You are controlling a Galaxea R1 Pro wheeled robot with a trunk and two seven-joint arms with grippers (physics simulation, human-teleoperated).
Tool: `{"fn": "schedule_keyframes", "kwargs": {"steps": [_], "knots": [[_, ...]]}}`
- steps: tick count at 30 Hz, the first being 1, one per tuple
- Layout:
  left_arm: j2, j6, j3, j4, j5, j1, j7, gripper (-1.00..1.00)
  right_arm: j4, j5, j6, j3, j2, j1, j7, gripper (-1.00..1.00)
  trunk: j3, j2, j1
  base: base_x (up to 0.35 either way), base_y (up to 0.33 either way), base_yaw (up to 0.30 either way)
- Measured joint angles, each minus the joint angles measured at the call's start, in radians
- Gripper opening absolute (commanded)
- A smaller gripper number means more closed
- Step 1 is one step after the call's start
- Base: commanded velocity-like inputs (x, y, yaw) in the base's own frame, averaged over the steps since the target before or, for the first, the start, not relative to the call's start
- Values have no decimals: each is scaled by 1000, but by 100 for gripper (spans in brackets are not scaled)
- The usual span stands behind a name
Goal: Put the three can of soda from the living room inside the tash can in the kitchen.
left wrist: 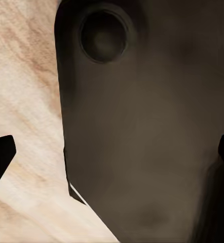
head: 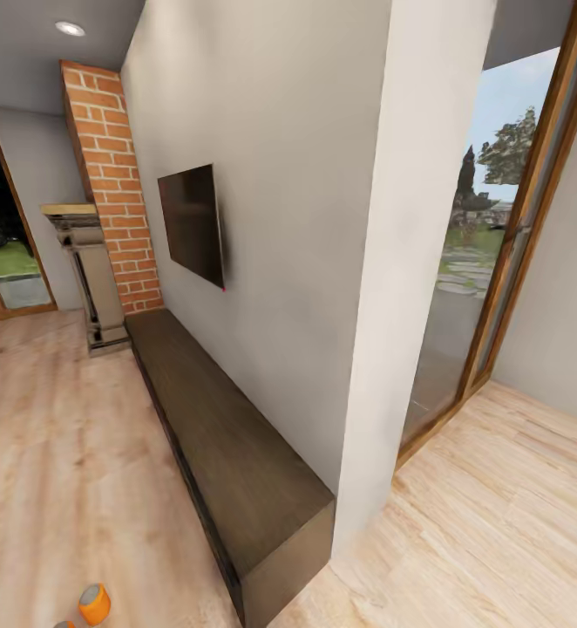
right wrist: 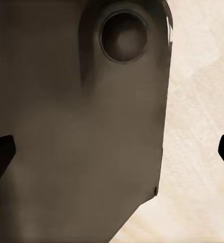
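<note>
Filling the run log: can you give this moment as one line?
place: living room | soda can on wood floor | second can at frame edge | left gripper: open, empty | right gripper: open, empty | bin: unseen

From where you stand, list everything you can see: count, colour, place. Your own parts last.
soda cans: one orange with grey top on the wood floor at the head view's bottom left; an orange sliver of a second at the frame edge
low cabinet: one, dark brown, along the wall
TV: one, black, wall-mounted above the cabinet
brick column: one, red, far end of the wall
fireplace: one, grey, beside the column
glass doors: wood-framed, right; another far left
ceiling light: one, white
left jaws: dark tips apart, nothing between
right jaws: dark tips apart, nothing between
</note>
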State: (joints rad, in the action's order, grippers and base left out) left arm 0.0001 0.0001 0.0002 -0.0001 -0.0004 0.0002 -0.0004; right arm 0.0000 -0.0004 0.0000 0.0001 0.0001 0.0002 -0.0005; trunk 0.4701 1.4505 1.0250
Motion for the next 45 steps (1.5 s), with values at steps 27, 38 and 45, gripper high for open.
{"fn": "schedule_keyframes", "kwargs": {"steps": [27, 38, 45], "knots": [[-11, 5, 8, -37, -1, 5, -18, 100, -18, -2, 6, 6, -11, -25, 10, 100, 0, -1, 0, 0, 0, 0], [87, 173, 220, -738, 2, 5, -761, 100, -610, -7, 137, 0, -68, -167, 373, 100, -1, -1, 0, 0, 0, 0], [90, 67, 405, -797, 2, 6, -779, 100, -626, -4, 141, 0, -72, -147, 376, 100, 0, -1, 0, 0, 0, 0]]}}
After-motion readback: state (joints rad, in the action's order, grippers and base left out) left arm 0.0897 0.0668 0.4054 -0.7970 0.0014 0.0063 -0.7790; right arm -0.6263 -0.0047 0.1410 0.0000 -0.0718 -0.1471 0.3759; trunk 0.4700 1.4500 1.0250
